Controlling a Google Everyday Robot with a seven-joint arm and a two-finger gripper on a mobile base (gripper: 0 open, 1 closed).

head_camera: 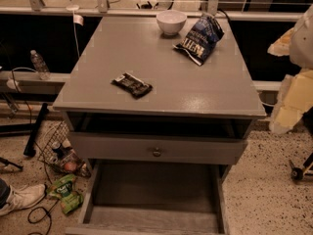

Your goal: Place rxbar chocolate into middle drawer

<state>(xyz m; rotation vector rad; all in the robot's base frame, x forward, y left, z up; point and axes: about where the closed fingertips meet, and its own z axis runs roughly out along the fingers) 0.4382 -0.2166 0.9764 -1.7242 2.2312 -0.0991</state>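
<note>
The surface (161, 77) is grey painted wood with a soft sheen towards its front. The middle drawer (151, 185) is the same wood, but matt. The rxbar chocolate (131, 84) has a glossy dark wrapper, and the chip bag (199, 38) is crinkled and shiny. At the right edge, the end effector (293, 97) looks pale and matt.

a grey wooden cabinet (161, 82) is set on a pale speckled floor (266, 199) under dim, warm light. behind it a dark recess is crossed by pale rails (274, 16) and upright posts. at the left, black cables (36, 217) are strewn over the floor, and a plastic bottle (39, 65) is stood on a pale ledge (29, 80)
</note>
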